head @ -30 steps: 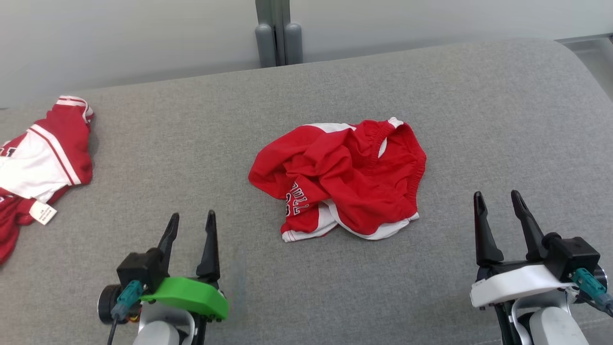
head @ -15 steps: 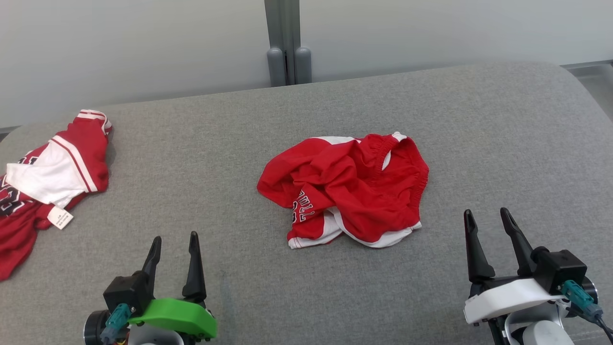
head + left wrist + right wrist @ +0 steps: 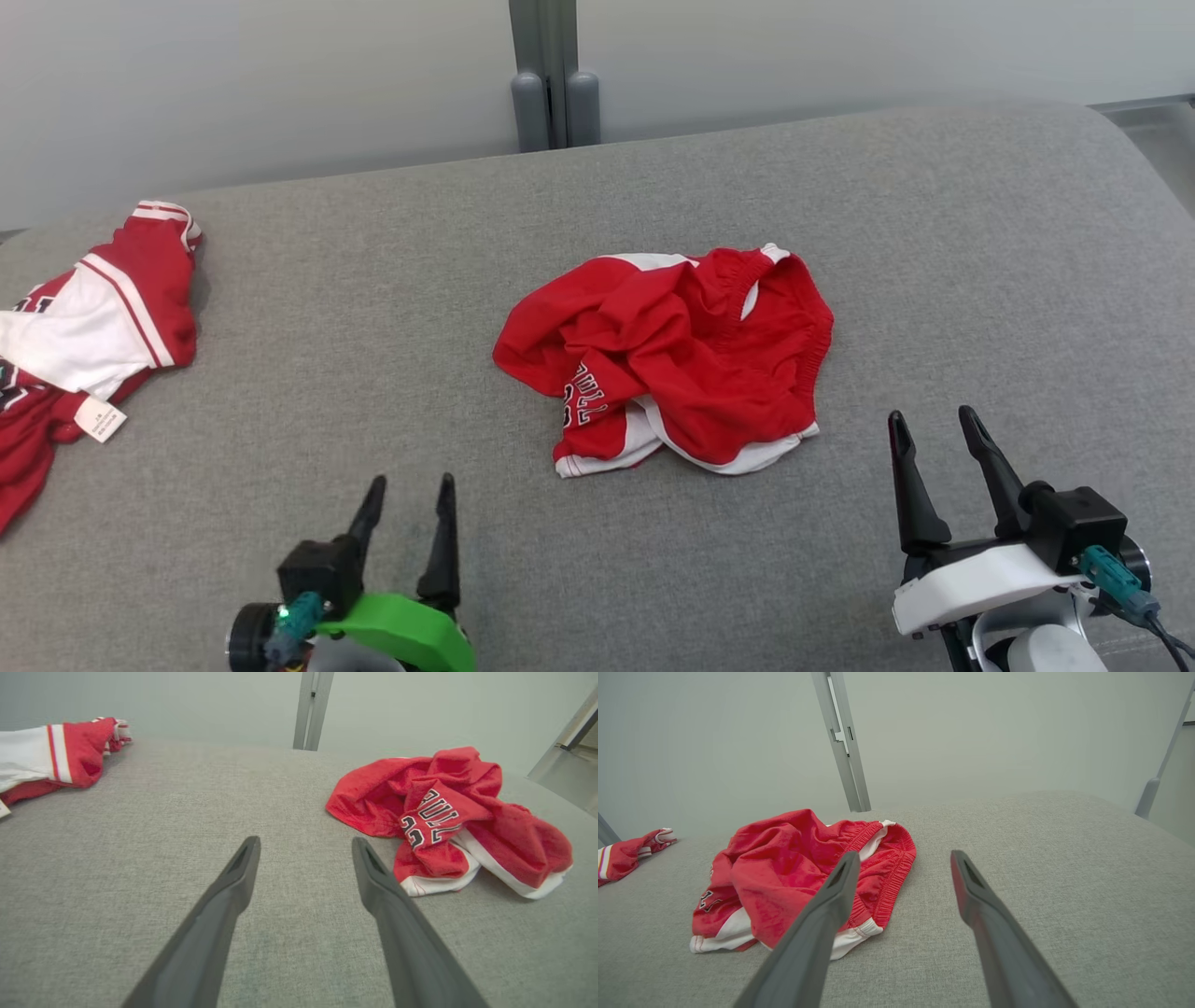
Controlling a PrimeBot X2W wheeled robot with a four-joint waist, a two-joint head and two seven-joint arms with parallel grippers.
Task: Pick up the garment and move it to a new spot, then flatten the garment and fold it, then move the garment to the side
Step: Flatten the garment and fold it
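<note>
You have the shorts [image 3: 667,359] lying crumpled in the middle of the grey cushion [image 3: 373,280]. Your left gripper [image 3: 411,480] and right gripper [image 3: 932,413] both stand wide, holding nothing, clear of the shorts

The worktop [image 3: 373,280] is covered in coarse, matt grey woven cloth. The garment [image 3: 672,355] is soft red cloth, slightly fuzzy, with smooth white trim and a gathered elastic waistband. The left pincer [image 3: 411,481] and right pincer [image 3: 929,415] look like matt dark plastic.

Head above, 2 wrists low (garment [image 3: 667,359] shared)
</note>
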